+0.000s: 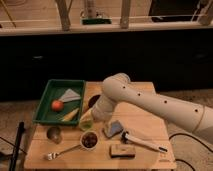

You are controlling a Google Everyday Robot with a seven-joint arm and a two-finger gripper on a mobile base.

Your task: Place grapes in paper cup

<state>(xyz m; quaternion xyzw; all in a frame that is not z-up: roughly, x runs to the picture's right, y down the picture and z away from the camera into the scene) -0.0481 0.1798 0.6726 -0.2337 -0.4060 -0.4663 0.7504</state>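
The paper cup point(89, 140) stands on the wooden table point(45, 159) near the front, with a thin white rim. Dark reddish berries, the grapes point(90, 141), lie inside it. My gripper point(87, 120) is at the end of the white arm point(150, 102), just above and behind the cup, close to its rim. The gripper's end looks pale yellow-green and is partly hidden by the arm.
A green tray point(46, 97) at the left holds an orange-red fruit point(57, 105), a grey cloth point(70, 95) and a yellow piece point(70, 115). A metal bowl point(54, 133), a fork point(62, 151), a grey-blue sponge point(113, 128), a white-handled brush point(144, 142) and a tan block point(122, 151) lie around the cup.
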